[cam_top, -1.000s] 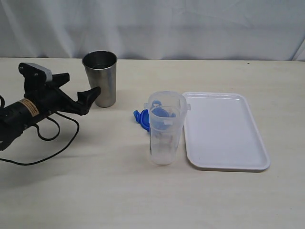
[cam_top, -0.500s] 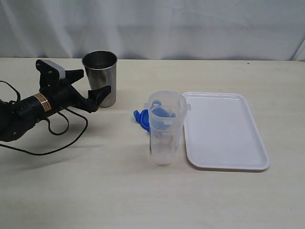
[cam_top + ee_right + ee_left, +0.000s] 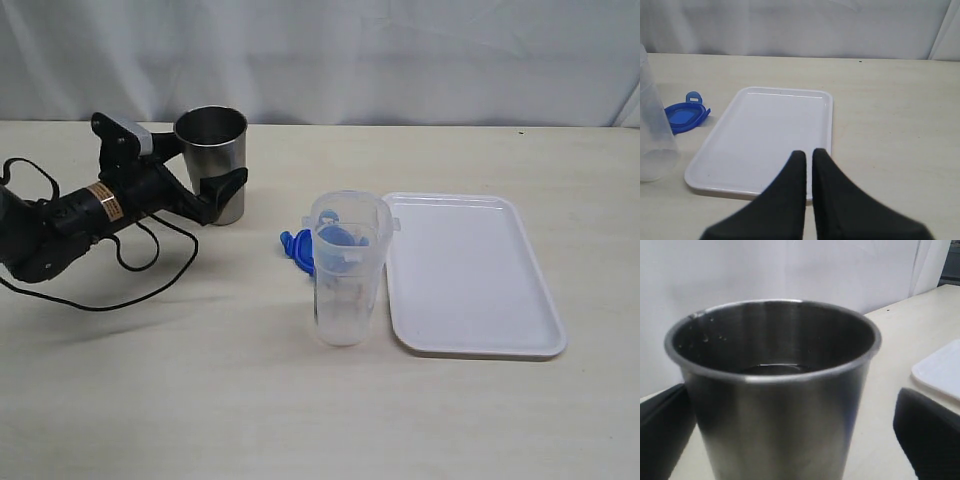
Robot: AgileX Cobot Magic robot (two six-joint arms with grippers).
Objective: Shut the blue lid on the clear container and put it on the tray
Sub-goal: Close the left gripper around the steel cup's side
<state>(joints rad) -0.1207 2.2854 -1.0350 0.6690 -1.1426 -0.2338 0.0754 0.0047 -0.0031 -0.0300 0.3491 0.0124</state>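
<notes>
The clear container (image 3: 345,275) stands upright and uncovered just left of the white tray (image 3: 470,270). Behind its left side the blue lid (image 3: 296,247) lies flat on the table, partly seen through the plastic. My left gripper (image 3: 205,170) is open, one finger on each side of the steel cup (image 3: 212,160), far from container and lid. In the left wrist view the cup (image 3: 775,390) fills the space between the fingers (image 3: 927,435), with gaps on both sides. My right gripper (image 3: 808,155) is shut on nothing above the tray's (image 3: 765,130) near rim; the lid (image 3: 686,116) and container (image 3: 652,130) show beyond it.
A black cable (image 3: 120,290) from the left arm loops over the table left of the cup. A white curtain (image 3: 400,50) closes off the back edge. The right arm does not show in the exterior view.
My left arm has swung right and toward the back, bringing its open fingers from beside the steel cup to either side of it. Container, lid and tray have not moved.
</notes>
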